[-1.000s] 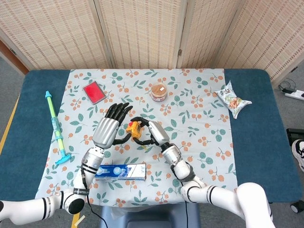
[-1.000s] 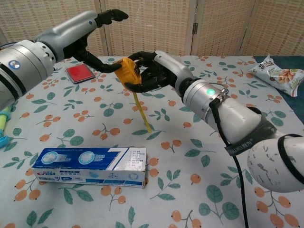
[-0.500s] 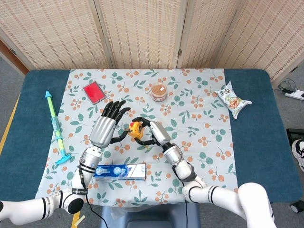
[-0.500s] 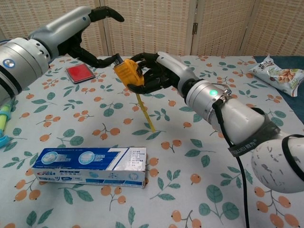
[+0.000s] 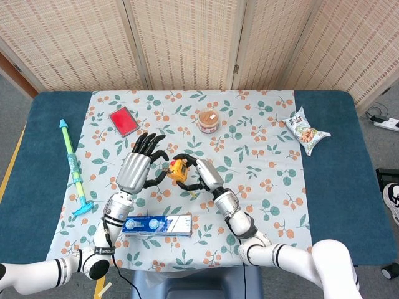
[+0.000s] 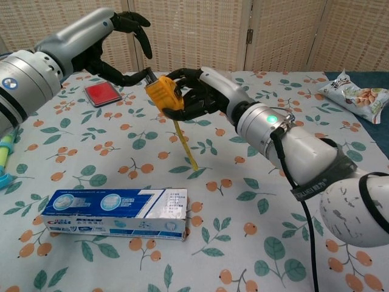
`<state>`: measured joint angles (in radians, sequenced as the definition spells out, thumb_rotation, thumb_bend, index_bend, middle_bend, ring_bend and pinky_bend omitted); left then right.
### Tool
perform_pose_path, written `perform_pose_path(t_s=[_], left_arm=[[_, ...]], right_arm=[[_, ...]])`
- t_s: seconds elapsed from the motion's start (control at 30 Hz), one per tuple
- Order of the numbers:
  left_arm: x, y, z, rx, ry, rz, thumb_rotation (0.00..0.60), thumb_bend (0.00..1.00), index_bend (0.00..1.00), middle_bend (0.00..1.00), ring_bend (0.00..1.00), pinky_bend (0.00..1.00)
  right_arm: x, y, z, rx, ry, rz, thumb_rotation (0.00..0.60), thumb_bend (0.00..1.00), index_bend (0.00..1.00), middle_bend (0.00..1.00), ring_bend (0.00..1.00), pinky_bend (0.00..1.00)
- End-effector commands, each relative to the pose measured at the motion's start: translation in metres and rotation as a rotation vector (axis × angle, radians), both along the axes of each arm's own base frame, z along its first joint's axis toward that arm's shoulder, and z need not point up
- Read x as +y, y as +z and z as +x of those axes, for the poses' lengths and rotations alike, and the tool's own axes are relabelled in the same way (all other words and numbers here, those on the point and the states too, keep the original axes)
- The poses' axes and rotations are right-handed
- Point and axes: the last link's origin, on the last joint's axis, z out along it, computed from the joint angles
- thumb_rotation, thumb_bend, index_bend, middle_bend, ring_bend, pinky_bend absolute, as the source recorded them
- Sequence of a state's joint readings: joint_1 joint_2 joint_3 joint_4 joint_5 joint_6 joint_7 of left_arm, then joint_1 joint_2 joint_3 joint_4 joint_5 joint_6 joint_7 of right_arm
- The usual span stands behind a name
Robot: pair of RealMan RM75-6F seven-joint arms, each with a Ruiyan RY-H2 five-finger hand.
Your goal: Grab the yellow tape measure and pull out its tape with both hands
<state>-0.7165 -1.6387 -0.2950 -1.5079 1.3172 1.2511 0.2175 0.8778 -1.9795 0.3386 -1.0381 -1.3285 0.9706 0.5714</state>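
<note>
My right hand [image 6: 203, 91] grips the yellow tape measure [image 6: 163, 92] and holds it above the floral tablecloth. A short length of yellow tape [image 6: 185, 146] hangs from the case down toward the cloth. Just left of the case is my left hand [image 6: 112, 39]. Its thumb tip touches the dark end sticking out of the case and its fingers arch over, apart and holding nothing. In the head view the tape measure [image 5: 179, 169] sits between the left hand [image 5: 134, 169] and the right hand [image 5: 204, 174], near the cloth's middle.
A blue toothpaste box [image 6: 118, 213] lies on the cloth in front of the hands. A red case [image 5: 123, 121] lies at the back left, a round brown tub [image 5: 208, 119] behind the hands, and a snack bag [image 5: 304, 131] at the right. A teal toy [image 5: 73, 168] lies along the left edge.
My left hand's fingers have curled down from a stretched-out pose toward the tape measure. The right hand and tape measure shifted slightly; the tape still hangs the same length.
</note>
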Motion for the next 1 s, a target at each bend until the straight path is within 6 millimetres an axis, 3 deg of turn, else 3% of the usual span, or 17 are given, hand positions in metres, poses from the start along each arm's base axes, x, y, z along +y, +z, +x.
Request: perform_pose_path(t_s=[0.03, 0.6, 0.77, 1.0], left_arm=[[0.0, -0.001, -0.001, -0.002, 0.0, 0.001, 0.6, 0.82, 0.54, 0.19, 0.12, 0.0], [0.006, 0.004, -0.01, -0.04, 0.022, 0.038, 0.6, 0.93, 0.59, 0.24, 0.16, 0.0], [0.01, 0.014, -0.018, -0.108, 0.056, 0.044, 0.6, 0.93, 0.59, 0.24, 0.16, 0.0], [0.017, 0.037, -0.04, -0.184, 0.119, 0.067, 0.6, 0.93, 0.59, 0.24, 0.17, 0.0]], right_arm=[[0.0, 0.0, 0.0, -0.001, -0.002, 0.0, 0.6, 0.4, 0.55, 0.5, 0.43, 0.32], [-0.006, 0.005, -0.006, 0.027, -0.009, -0.008, 0.6, 0.4, 0.55, 0.5, 0.44, 0.32], [-0.006, 0.013, -0.02, 0.082, 0.002, -0.024, 0.6, 0.4, 0.55, 0.5, 0.43, 0.32], [-0.003, 0.033, -0.054, 0.187, 0.004, -0.058, 0.6, 0.4, 0.55, 0.5, 0.44, 0.32]])
